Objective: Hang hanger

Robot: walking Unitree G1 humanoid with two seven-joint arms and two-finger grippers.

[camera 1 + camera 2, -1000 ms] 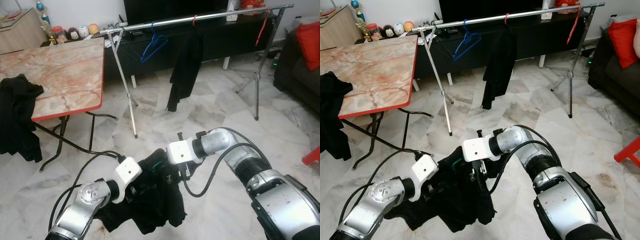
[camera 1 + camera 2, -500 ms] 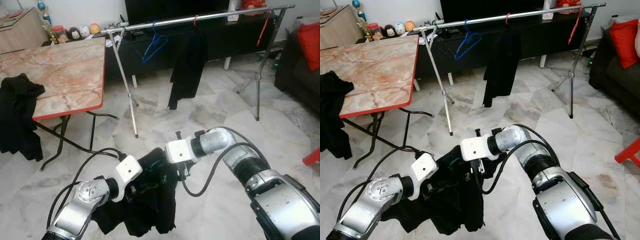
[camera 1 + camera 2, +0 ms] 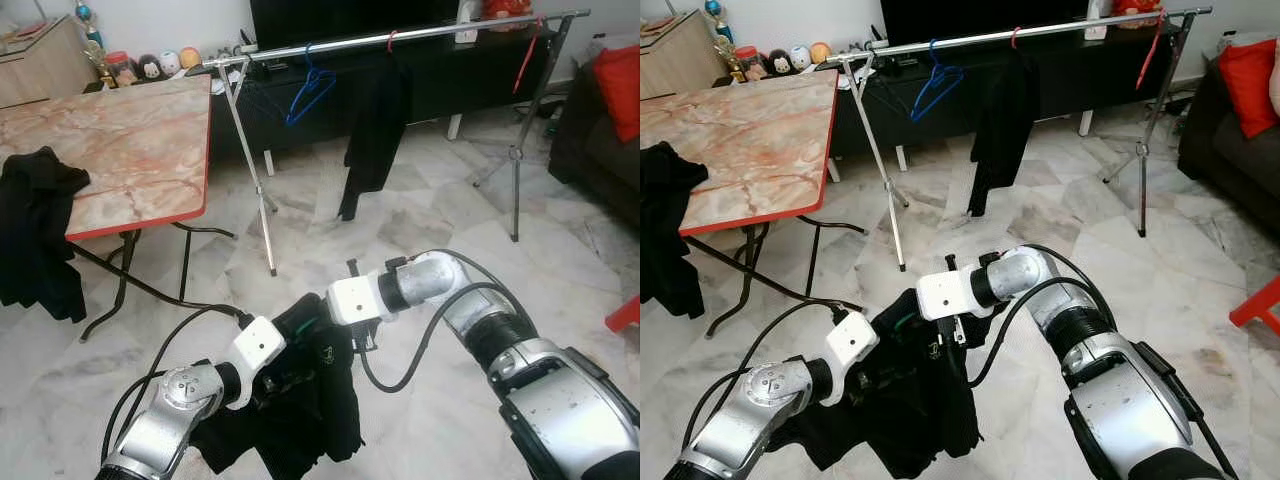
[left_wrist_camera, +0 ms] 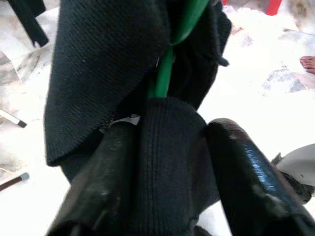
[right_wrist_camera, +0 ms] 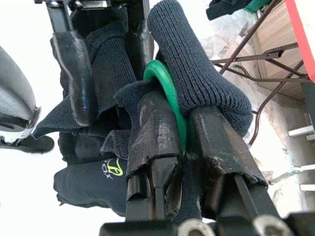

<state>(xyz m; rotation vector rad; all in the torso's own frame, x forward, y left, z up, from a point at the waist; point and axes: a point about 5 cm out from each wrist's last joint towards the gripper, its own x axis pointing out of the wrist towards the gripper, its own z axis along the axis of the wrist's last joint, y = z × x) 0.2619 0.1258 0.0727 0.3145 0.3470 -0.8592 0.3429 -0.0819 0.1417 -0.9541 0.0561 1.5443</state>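
A black garment (image 3: pixel 310 410) on a green hanger (image 5: pixel 170 96) hangs low in front of me, held between both arms. My right gripper (image 5: pixel 183 135) is shut on the green hanger, with knit cloth bunched over its fingers. My left gripper (image 4: pixel 167 162) is shut on a fold of the black garment just below the hanger's green stem (image 4: pixel 165 73). In the left eye view the left gripper (image 3: pixel 285 375) and right gripper (image 3: pixel 345 340) sit close together. The clothes rail (image 3: pixel 400 35) stands a few steps ahead, well above both grippers.
On the rail hang a blue hanger (image 3: pixel 308 92), a black garment (image 3: pixel 372 130) and a red hanger (image 3: pixel 525 55). A marble-top table (image 3: pixel 120 150) with dark cloth (image 3: pixel 35 240) stands on the left. A sofa (image 3: pixel 600 130) is on the right. Rack legs (image 3: pixel 262 200) reach onto the tiled floor.
Both grippers keep their hold. The arms and the garment have shifted only slightly, and the garment hangs a little lower than half a second ago.
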